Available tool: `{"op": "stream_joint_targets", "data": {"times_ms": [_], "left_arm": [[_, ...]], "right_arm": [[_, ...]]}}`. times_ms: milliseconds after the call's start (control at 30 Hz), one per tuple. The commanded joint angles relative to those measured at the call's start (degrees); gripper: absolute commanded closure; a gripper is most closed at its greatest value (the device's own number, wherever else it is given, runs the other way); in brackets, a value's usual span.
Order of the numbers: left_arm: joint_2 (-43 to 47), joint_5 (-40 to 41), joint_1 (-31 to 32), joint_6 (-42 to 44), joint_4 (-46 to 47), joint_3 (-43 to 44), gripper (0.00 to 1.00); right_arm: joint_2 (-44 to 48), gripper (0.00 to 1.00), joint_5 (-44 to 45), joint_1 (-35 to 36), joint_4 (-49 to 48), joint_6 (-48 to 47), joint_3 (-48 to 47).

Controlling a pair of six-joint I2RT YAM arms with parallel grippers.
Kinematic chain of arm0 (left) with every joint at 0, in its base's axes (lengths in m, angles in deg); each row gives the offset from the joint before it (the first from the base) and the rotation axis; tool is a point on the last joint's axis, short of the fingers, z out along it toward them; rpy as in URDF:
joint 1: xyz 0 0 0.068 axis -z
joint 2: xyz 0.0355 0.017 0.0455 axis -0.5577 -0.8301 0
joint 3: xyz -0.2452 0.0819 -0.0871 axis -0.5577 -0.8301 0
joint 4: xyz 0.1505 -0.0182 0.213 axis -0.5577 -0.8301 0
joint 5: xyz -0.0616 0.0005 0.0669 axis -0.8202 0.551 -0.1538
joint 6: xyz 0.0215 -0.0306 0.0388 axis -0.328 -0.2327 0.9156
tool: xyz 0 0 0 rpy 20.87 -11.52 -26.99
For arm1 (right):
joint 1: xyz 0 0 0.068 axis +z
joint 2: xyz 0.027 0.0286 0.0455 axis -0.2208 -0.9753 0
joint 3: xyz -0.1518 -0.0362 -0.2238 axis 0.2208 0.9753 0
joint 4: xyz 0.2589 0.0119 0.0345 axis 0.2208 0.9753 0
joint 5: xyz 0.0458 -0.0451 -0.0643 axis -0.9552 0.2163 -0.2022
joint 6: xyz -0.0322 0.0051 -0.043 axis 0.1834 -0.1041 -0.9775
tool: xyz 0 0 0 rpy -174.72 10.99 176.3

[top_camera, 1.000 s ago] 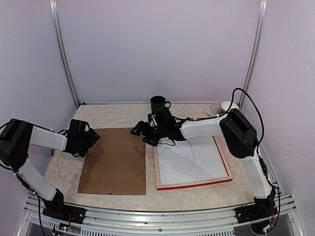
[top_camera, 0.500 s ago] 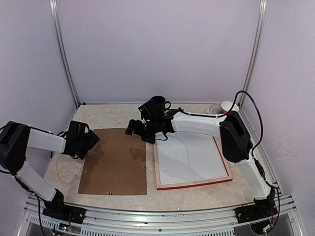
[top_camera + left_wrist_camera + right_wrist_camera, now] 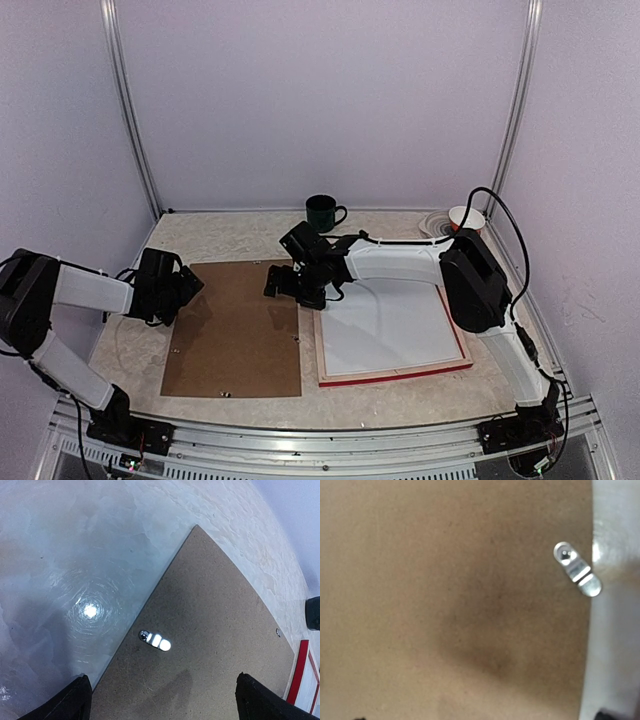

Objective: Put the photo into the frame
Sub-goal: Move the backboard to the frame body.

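**Top view.** The frame (image 3: 395, 377) lies back-up on the table (image 3: 230, 235), right of centre, with its red edge toward the arms. The photo (image 3: 390, 325) is judged to be the white surface filling the opening, lying face down, though a mat cannot be ruled out. The brown backing board (image 3: 235, 335) lies flat just beside the frame, on its left. The left gripper (image 3: 178, 292) sits low at the board's left edge. The right gripper (image 3: 283, 283) hangs over the board's far right corner. A mug (image 3: 322, 212) stands well behind.

**Left wrist view.** The left gripper (image 3: 167, 702) has its fingers (image 3: 75, 702) spread wide with nothing between them. Below it are the board's edge and a metal clip (image 3: 155, 641). The frame's red rim shows at far right.

**Right wrist view.** The blurred board fills the picture, with another clip near its edge. The fingers scarcely show, so the jaw opening cannot be told.

**Handling (judgement).**
- The photo is probably thin paper, so it is light, limp and easily creased.
- Lying flat, it offers only an edge or a corner to pinch.
- The board is likely stiff and best taken by an edge.
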Motion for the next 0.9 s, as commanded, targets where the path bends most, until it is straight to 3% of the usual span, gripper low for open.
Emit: {"op": "stream_joint_targets", "data": {"times_ms": [0,367,667,867], "left_arm": [[-1.1,-2.2,1.3,-1.2,-3.7,-2.3,0.01],[-1.6,-3.9,2.8,-1.7,-1.5,-4.5,0.01],[-1.5,-4.5,3.8,-1.7,-1.4,-4.3,0.01],[0.0,-4.2,4.2,-1.8,-2.8,-3.3,0.01]], "right_arm": [[-2.8,0.01,-2.2,0.5,2.3,-0.2,-0.3],[-0.9,0.01,-8.3,0.2,-7.9,0.6,4.2],[8.5,0.01,-14.6,-1.8,-27.4,4.2,19.7],[10.6,0.01,-16.4,-1.9,-29.1,3.9,19.6]]}}
